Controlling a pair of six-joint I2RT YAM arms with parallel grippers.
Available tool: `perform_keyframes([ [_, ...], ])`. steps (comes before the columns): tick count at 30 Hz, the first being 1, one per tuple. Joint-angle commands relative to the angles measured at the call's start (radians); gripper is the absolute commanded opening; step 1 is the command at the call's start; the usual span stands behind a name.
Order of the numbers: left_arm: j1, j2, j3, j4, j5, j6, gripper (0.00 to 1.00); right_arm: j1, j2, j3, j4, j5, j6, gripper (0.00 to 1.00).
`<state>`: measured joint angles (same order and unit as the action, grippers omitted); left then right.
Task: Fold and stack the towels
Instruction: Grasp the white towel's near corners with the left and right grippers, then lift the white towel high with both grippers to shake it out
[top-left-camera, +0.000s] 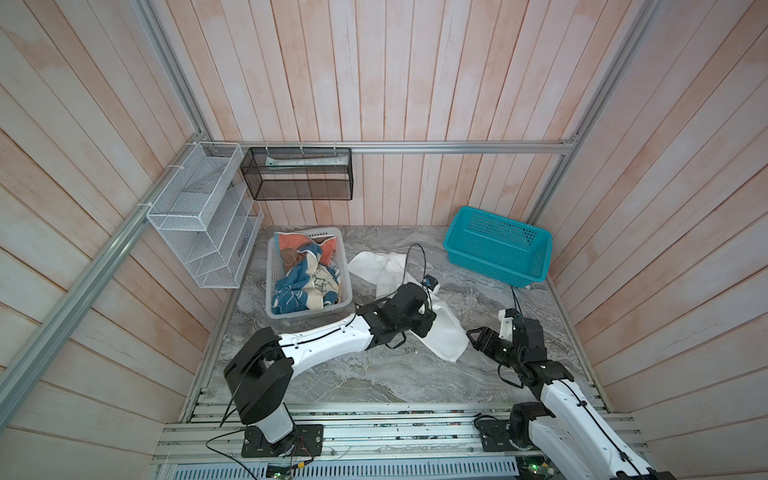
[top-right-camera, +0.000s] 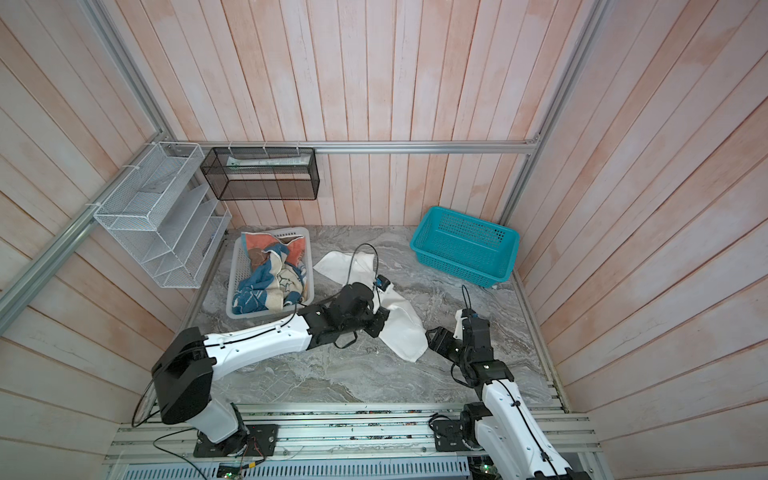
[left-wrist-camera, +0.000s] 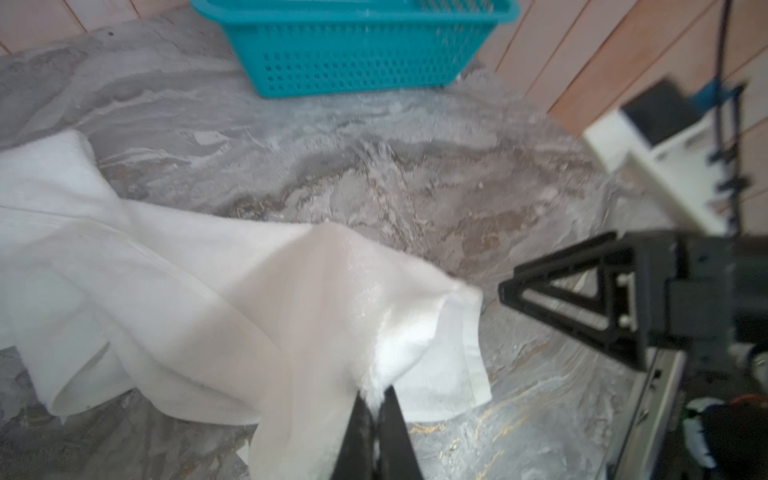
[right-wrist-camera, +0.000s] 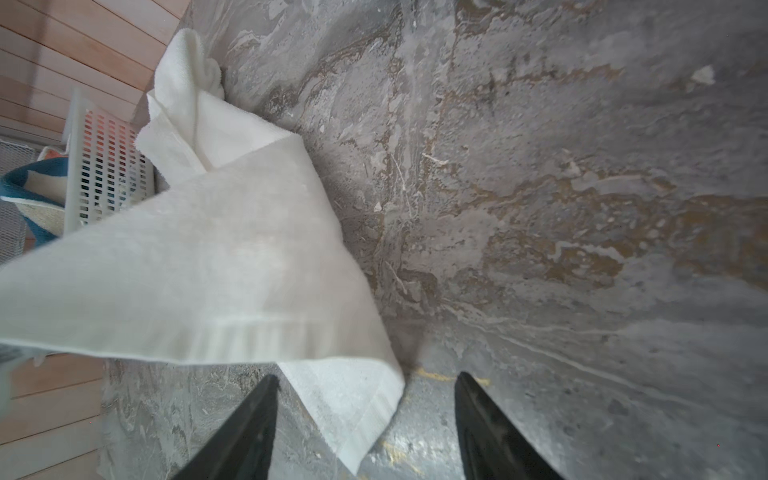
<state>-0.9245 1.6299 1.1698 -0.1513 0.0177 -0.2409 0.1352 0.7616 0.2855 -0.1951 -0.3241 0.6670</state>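
The white towel (top-left-camera: 442, 332) lies crumpled on the counter (top-left-camera: 374, 374), just beside the white basket (top-left-camera: 309, 313) and outside it. It is twisted along its length, and one part is raised off the surface. The left tool (left-wrist-camera: 376, 405) is clamped tight on that raised part, with a tuft of terry pinched between its closed jaws. The right tool (right-wrist-camera: 366, 376) stands on the far side of the towel from the white basket. Its jaws are wide apart and grip nothing, and the towel's hemmed corner lies just in front of the gap between them.

The step in hand looks like opening out the first towel so that it can be folded; no fold is made and no stack is begun. The next move probably calls for the right tool to close on that hemmed corner. Both arms would then draw the cloth taut and lay it flat on bare counter clear of the white basket.

Three more towels sit bunched inside the white basket, among them a coral-orange towel (top-left-camera: 286, 241) and a blue-and-cream cartoon towel (top-left-camera: 291, 286). A teal basket (top-left-camera: 494, 266) stands well apart from the white basket, and nothing shows inside it.

No brand, label or lettering can be read: the prints are too crumpled and small, and the white towel is plain.
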Motion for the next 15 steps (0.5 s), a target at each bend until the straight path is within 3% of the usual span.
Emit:
perform_keyframes([
  [1,0.053,-0.017,-0.045,0.050,0.144,-0.091,0.00,0.056,0.013,-0.042,0.109,-0.019,0.031,0.69],
  [6,0.118,-0.022,-0.044,0.031,0.202,-0.142,0.00,0.177,0.078,-0.099,0.229,0.066,0.056,0.69],
  [15,0.207,-0.058,-0.105,0.081,0.292,-0.230,0.00,0.337,0.345,-0.104,0.436,0.076,0.111,0.69],
])
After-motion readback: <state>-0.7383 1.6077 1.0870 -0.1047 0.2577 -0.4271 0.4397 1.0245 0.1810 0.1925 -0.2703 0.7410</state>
